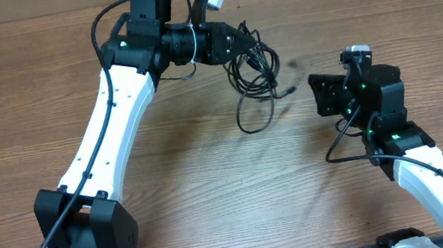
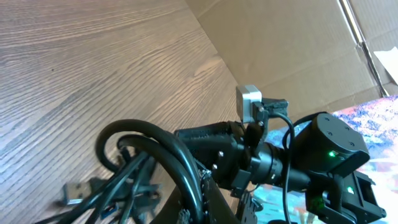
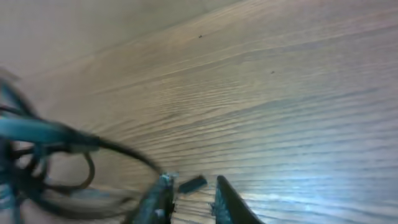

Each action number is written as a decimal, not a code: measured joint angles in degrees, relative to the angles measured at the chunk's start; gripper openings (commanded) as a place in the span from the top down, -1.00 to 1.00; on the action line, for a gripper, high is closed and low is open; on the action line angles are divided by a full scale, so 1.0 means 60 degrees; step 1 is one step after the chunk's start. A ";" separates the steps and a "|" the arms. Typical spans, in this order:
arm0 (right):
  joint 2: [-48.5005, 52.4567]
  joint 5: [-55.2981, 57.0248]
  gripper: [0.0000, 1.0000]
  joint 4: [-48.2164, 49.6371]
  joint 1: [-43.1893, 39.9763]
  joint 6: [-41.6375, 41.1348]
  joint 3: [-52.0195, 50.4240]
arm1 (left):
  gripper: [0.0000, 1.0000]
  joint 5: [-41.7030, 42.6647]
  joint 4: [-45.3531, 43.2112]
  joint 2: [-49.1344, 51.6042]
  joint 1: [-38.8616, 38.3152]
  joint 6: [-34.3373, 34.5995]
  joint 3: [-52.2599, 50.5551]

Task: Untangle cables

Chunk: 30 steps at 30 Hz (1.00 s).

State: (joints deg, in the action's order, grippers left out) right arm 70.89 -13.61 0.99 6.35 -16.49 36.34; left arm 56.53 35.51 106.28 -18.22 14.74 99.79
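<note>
1. The cables (image 1: 258, 60) were thin, black, soft and light, in loose loops near 12 o'clock hanging from the left gripper above the wooden table (image 1: 168, 175).
2. The left gripper (image 1: 238, 43) was closed tight on the bunch.
3. The right gripper (image 3: 192, 188), at 3 o'clock, had its fingers a little apart, holding nothing.
4. A small hard plug (image 3: 193, 183) lay between its tips and looked like the best place to grab.

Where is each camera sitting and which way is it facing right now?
Overhead: above the table, looking straight down; left arm and right arm show, cables between them.
Left wrist: on the left arm, facing across the table; cables up close, right arm beyond.
Right wrist: low over the table, facing the cables; its own fingertips show.
Shared: all three see the cables.
</note>
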 measured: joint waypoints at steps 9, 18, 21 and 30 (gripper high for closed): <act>-0.0550 -0.2029 -0.12 0.0765 0.0000 -0.0066 0.0000 | 0.92 -0.0277 0.0000 0.0000 0.0000 0.0036 0.0000; -0.0758 -0.3861 -0.34 0.1399 0.0098 -0.0004 -0.0004 | 0.92 -0.0288 0.0000 0.0000 0.0000 0.0324 0.0000; -0.0583 -0.4087 -0.34 0.1931 0.0353 0.0007 -0.0004 | 0.92 -0.0288 0.0000 0.0000 0.0000 0.0404 0.0000; -0.0011 -0.3734 -0.32 0.2878 0.1067 0.0576 -0.0004 | 0.92 -0.0215 -0.0004 0.0000 0.0000 0.0528 0.0000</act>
State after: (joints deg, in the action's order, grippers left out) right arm 70.83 -36.01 18.26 12.75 -13.04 36.32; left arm 55.24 35.48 106.28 -18.22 17.91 99.79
